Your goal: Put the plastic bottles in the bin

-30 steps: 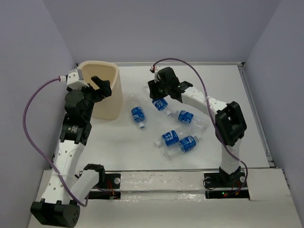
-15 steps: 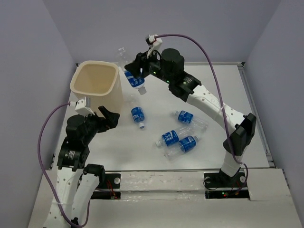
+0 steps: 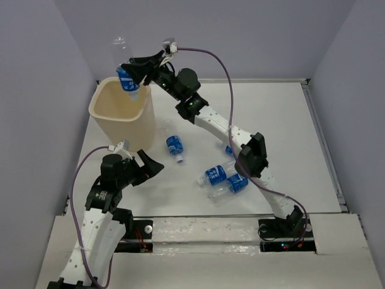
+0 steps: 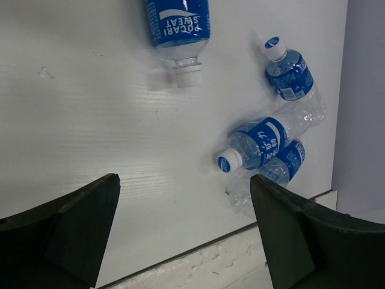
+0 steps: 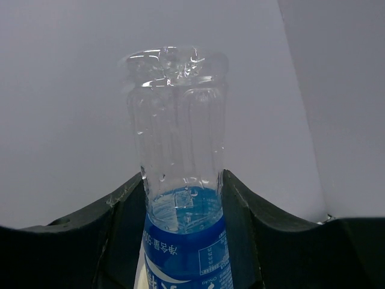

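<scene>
My right gripper (image 3: 134,73) is shut on a clear plastic bottle (image 3: 124,59) with a blue label, held cap down over the far rim of the cream bin (image 3: 137,129). In the right wrist view the fingers clamp the bottle (image 5: 178,120) at its label, with the right gripper (image 5: 182,178) around it. Three more bottles lie on the table: one (image 3: 175,146) beside the bin and two (image 3: 215,174) (image 3: 235,183) nearer the front. My left gripper (image 3: 150,165) hangs open over the table near the front edge. It is empty in the left wrist view (image 4: 183,183).
A further bottle (image 3: 231,149) is partly hidden behind the right arm's forearm. The left wrist view shows bottles (image 4: 178,24) (image 4: 292,73) (image 4: 260,142) (image 4: 284,167) ahead of the open fingers and the table's near edge (image 4: 198,241) below. Walls enclose the table.
The right arm lifted a bottle from the table's middle and swung it left and up over the bin. The left arm pulled back from the bin toward the near edge.
</scene>
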`<state>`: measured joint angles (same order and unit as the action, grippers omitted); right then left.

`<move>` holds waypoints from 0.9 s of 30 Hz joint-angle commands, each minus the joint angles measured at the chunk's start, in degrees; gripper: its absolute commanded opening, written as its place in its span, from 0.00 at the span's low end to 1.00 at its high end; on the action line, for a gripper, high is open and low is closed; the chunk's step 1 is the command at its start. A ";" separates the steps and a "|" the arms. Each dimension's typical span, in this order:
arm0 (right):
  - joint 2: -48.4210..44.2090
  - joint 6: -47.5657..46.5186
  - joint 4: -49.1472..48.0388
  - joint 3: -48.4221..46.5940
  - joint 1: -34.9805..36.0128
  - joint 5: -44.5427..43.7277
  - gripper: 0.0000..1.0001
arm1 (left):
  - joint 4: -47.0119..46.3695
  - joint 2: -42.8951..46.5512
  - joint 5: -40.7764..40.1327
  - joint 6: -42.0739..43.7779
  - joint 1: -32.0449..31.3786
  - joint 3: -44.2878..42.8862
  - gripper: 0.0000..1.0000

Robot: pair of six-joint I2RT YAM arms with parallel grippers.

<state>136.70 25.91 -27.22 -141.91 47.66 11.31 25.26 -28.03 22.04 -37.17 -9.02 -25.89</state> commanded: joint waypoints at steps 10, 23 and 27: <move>3.23 -5.25 -7.42 -0.15 3.76 -3.32 0.98 | -7.23 -0.26 1.35 -3.96 -1.27 -0.48 0.99; -39.96 -13.17 0.76 48.44 3.14 -5.42 0.95 | -17.33 -15.37 -28.78 -10.91 -25.75 -4.07 0.99; -54.47 -11.86 9.53 67.93 1.21 -9.36 0.95 | -20.50 -26.16 -42.57 -11.96 -30.44 -7.59 0.99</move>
<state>93.06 14.57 -24.45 -86.72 50.54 6.87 11.11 -47.40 -3.73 -47.05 -36.40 -29.23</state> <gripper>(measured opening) 0.954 0.989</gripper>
